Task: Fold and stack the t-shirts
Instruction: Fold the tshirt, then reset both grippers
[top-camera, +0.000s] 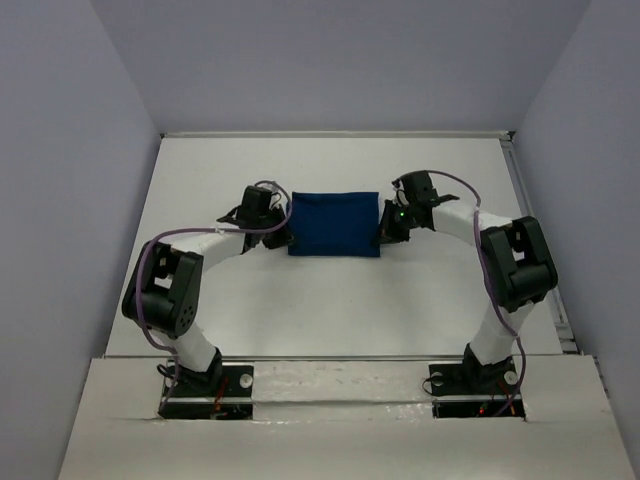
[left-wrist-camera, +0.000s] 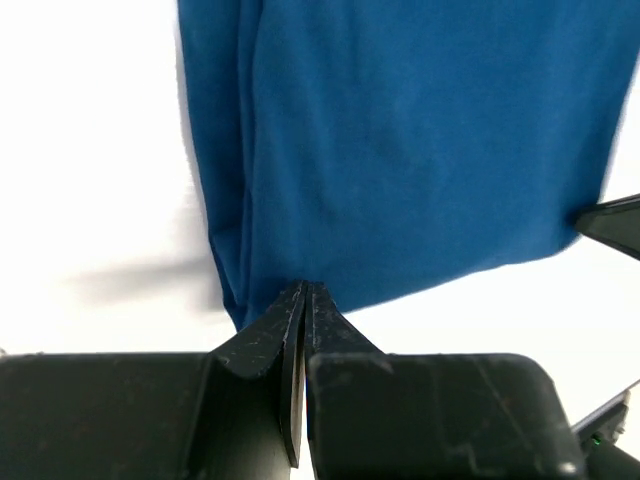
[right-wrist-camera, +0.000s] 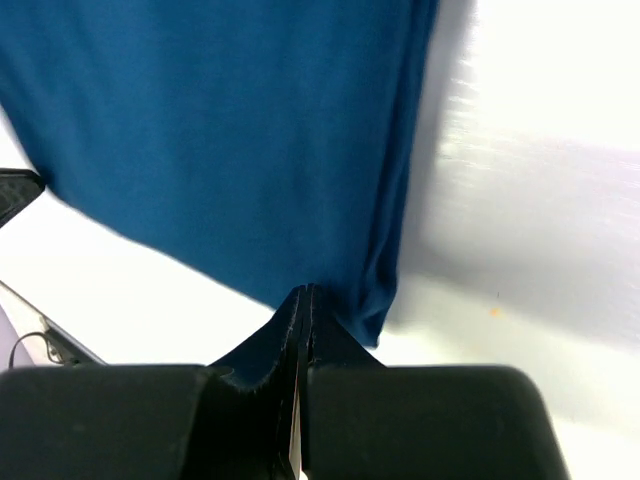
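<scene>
From the top external view, the t-shirt (top-camera: 333, 224) lies folded into a dark blue rectangle a little above the middle of the frame, on the white worktop (top-camera: 330, 310). The left claw (top-camera: 286, 240) meets the rectangle's lower left corner. The right claw (top-camera: 382, 237) meets the lower right corner. Both arms bend inward from their bases at the bottom of the frame. At this size the view does not show how either claw's fingers stand.

In the left wrist view, blue cloth fills the upper centre and right of the frame, with a thick folded edge running down its left side. The left claw (left-wrist-camera: 305, 298) at bottom centre has its two black fingers pressed together, pinching the cloth's lower edge just beside that corner. A black tip of the right claw (left-wrist-camera: 612, 224) pokes in at the right edge.

In the right wrist view, the cloth covers the upper left and centre, with its layered edge on the right. The right claw (right-wrist-camera: 302, 300) is pressed together on the lower edge near that corner. Bright worktop fills the right side.
</scene>
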